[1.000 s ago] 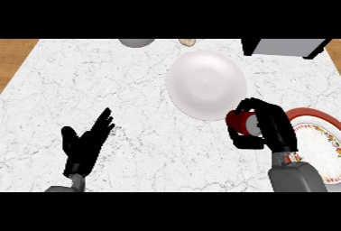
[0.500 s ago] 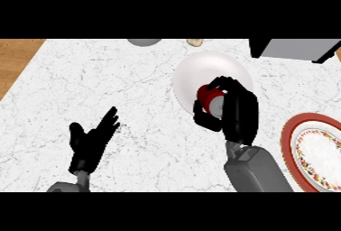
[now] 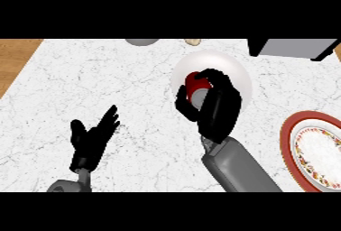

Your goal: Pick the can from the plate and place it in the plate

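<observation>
- Can (image 3: 194, 84) held over white plate (image 3: 236, 72), right hand (image 3: 218, 108) curled round it.
- Left hand (image 3: 93, 140) spread, resting well left of white plate.
- Risk: if let go tilted, Can may tip and roll off the white plate's rim.

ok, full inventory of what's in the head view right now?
counter: one, white marble, fills the view
white plate: one, plain white, upper centre-right
can: one, red with grey end, held over the white plate
red-rimmed plate: one, red rim with patterned white middle, right edge, partly cut off
grey round thing: one, top edge, cut off
tan thing: one, small, top edge
dark grey box: one, top right corner
left hand: black, open, lower left, resting
right hand: black, curled round the can
</observation>
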Controlling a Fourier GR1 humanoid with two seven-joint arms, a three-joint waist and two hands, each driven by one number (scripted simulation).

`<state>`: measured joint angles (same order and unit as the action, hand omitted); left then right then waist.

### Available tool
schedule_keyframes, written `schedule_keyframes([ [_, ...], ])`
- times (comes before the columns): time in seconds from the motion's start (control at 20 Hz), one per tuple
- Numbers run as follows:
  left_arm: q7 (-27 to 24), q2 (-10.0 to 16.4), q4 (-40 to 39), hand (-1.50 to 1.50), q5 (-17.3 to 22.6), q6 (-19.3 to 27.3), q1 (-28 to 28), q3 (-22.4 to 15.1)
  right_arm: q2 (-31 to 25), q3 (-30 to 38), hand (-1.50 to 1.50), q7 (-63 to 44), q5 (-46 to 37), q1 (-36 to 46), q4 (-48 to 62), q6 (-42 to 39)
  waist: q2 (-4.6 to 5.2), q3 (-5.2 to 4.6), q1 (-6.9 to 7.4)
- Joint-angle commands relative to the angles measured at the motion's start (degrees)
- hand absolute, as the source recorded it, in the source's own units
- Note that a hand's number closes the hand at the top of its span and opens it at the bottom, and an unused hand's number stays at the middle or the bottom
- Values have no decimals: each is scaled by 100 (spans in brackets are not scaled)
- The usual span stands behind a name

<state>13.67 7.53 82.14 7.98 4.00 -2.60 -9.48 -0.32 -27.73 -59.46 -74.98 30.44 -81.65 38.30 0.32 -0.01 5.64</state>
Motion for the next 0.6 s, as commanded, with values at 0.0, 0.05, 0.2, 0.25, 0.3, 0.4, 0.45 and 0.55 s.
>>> schedule_keyframes([
  [0.0,-139,-102,-196,0,-105,82,127,-63,30,-253,150,-1440,-605,445,697,886,26,-9,-90],
  [0.05,44,3,-81,0,4,30,3,57,30,-56,150,-1511,-623,763,929,820,34,-6,-62],
  [0.2,-265,-83,-203,0,-67,80,279,24,29,271,150,-1630,-1181,753,1217,1065,24,-6,-204],
  [0.25,-31,82,-56,0,66,-61,95,138,29,498,150,-1576,-1213,938,1478,1095,34,-1,-203],
  [0.3,-101,103,-203,0,94,-116,10,199,29,331,150,-1686,-1328,825,1637,1349,53,-2,-205],
  [0.4,-182,-13,-108,0,-36,40,105,106,29,646,150,-1582,-1346,955,1944,1578,45,3,-245],
  [0.45,-223,-22,-197,0,56,-35,156,156,29,877,150,-1380,-1267,1008,2037,1629,41,2,-311],
  [0.55,-153,-80,-82,0,35,38,161,124,29,1147,150,-1214,-1127,1212,2519,1817,56,5,-277],
])
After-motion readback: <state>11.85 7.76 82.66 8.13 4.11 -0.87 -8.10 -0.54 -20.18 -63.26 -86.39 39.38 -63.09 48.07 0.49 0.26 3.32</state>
